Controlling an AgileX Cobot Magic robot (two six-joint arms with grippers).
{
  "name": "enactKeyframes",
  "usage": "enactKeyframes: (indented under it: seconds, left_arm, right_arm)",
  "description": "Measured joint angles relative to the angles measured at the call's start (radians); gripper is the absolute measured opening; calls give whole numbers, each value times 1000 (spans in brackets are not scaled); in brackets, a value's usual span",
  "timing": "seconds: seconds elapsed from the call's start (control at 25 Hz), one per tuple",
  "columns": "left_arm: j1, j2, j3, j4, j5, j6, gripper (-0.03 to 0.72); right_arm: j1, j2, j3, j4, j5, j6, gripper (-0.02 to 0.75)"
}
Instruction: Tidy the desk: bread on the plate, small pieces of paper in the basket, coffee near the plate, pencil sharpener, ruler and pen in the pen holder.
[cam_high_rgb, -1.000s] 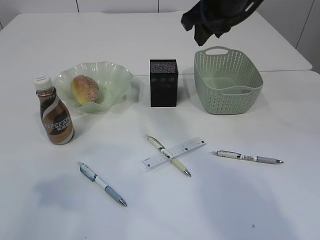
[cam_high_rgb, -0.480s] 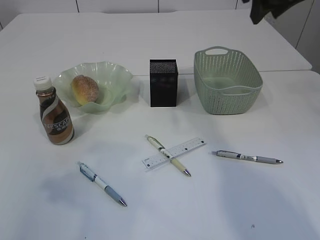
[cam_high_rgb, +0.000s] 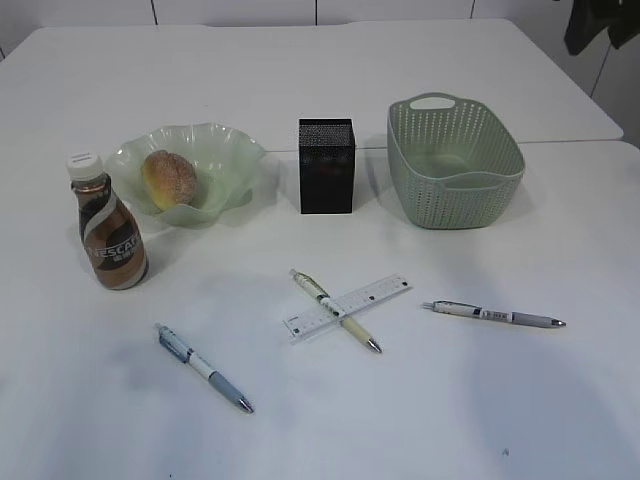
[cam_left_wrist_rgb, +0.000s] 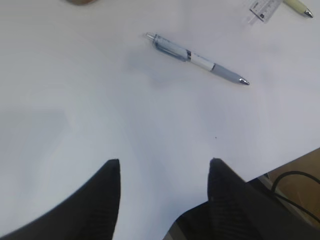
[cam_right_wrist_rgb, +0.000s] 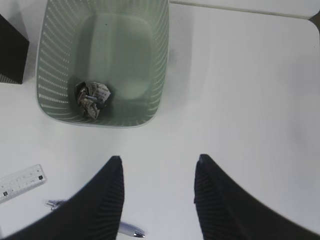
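- Exterior view: bread (cam_high_rgb: 171, 178) sits in the plate (cam_high_rgb: 225, 150), coffee (cam_high_rgb: 110, 225) just beside it; those steps look done.
- Right wrist view: crumpled paper (cam_right_wrist_rgb: 92, 98) lies in the basket (cam_right_wrist_rgb: 160, 60); right gripper (cam_right_wrist_rgb: 157, 170) jaws spread, empty.
- Ruler (cam_high_rgb: 348, 305) lies crossed with the cream pen (cam_high_rgb: 335, 310) on the desk (cam_high_rgb: 320, 420), grey pen (cam_high_rgb: 493, 315) to its right (sharpener not seen); pen holder (cam_high_rgb: 326, 166) waits between plate and basket.
- Left wrist view: left gripper (cam_left_wrist_rgb: 165, 167) spread, empty, on the near side of the blue pen (cam_left_wrist_rgb: 196, 58), probably its next pick.

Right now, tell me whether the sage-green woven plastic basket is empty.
Not empty. The right wrist view shows crumpled printed paper lying in a near corner of the sage-green woven plastic basket.
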Motion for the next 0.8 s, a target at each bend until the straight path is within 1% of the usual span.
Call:
enactKeyframes:
  seconds: [0.24,0.4,0.56,0.68,0.8]
  left_arm:
    - [0,67,0,-120,-84,145,394]
    - [0,119,-20,-224,-105,270,394]
    - [0,180,-84,-288,-114,351,394]
    - [-2,236,-155,-304,-114,400,394]
    - [-34,303,-248,-304,-86,429,394]
  right_arm:
    - [0,0,6,26,6,0,373]
    - [0,-23,105,33,6,0,374]
    - [0,-42,244,31,6,0,373]
    - [0,-49,333,30,6,0,373]
    - [0,-49,391,6,4,2,373]
